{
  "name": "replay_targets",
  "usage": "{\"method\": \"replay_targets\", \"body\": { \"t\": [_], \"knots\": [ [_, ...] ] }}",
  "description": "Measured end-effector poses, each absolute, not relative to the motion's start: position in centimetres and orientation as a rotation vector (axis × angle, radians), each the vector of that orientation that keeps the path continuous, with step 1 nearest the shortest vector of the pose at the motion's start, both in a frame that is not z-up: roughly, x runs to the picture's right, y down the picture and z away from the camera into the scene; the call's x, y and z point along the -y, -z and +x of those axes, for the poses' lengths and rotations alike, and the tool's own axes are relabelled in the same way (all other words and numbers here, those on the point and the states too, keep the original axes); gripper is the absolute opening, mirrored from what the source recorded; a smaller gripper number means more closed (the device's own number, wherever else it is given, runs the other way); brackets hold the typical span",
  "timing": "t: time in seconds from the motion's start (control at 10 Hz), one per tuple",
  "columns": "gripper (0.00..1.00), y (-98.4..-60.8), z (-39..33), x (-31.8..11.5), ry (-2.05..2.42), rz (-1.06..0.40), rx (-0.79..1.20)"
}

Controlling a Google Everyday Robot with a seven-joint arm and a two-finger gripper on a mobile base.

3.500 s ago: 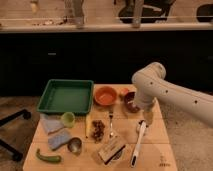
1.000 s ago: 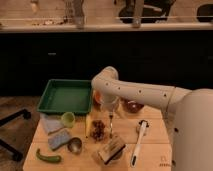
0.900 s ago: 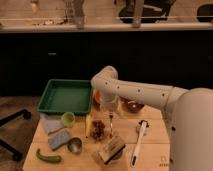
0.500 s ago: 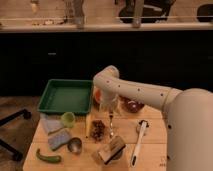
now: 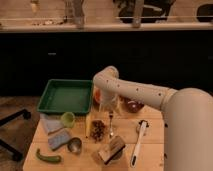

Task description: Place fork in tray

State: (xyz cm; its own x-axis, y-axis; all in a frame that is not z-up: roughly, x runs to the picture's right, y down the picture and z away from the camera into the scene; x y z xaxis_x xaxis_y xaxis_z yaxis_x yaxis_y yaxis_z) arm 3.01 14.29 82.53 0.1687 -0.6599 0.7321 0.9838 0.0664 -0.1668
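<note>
Gripper [image 5: 107,106] hangs over the middle of the table [image 5: 155,150], pointing down from the white arm [image 5: 145,94] that reaches in from the right. Jaws are apart, nothing between them.

Fork [image 5: 110,125] lies flat on the table directly below and slightly in front of the jaws, running roughly front to back. Its far end is close under the jaws; I can't tell whether they touch it. It's not gripped.

Tray [image 5: 65,96] sits at the back left of the table, left of the gripper, nothing visible inside. Fork is outside it, off its front right corner.

Nearby:
- orange bowl [image 5: 97,95] just right of the tray, partly hidden behind the arm
- dark bowl [image 5: 133,105] to the right of the gripper
- bunch of dark grapes just left of the fork
- white-handled brush [image 5: 138,142] to the fork's right, apart from it
- green cup [image 5: 67,118] in front of the tray
</note>
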Motion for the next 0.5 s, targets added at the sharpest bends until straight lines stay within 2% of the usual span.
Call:
{"method": "replay_targets", "body": {
  "t": [0.3, 0.5],
  "knots": [
    [0.8, -82.3, 2.9, -14.6, 1.335, -0.719, 0.555],
    [0.8, -83.1, 3.0, -15.8, 1.327, -0.636, 0.625]
  ]
}}
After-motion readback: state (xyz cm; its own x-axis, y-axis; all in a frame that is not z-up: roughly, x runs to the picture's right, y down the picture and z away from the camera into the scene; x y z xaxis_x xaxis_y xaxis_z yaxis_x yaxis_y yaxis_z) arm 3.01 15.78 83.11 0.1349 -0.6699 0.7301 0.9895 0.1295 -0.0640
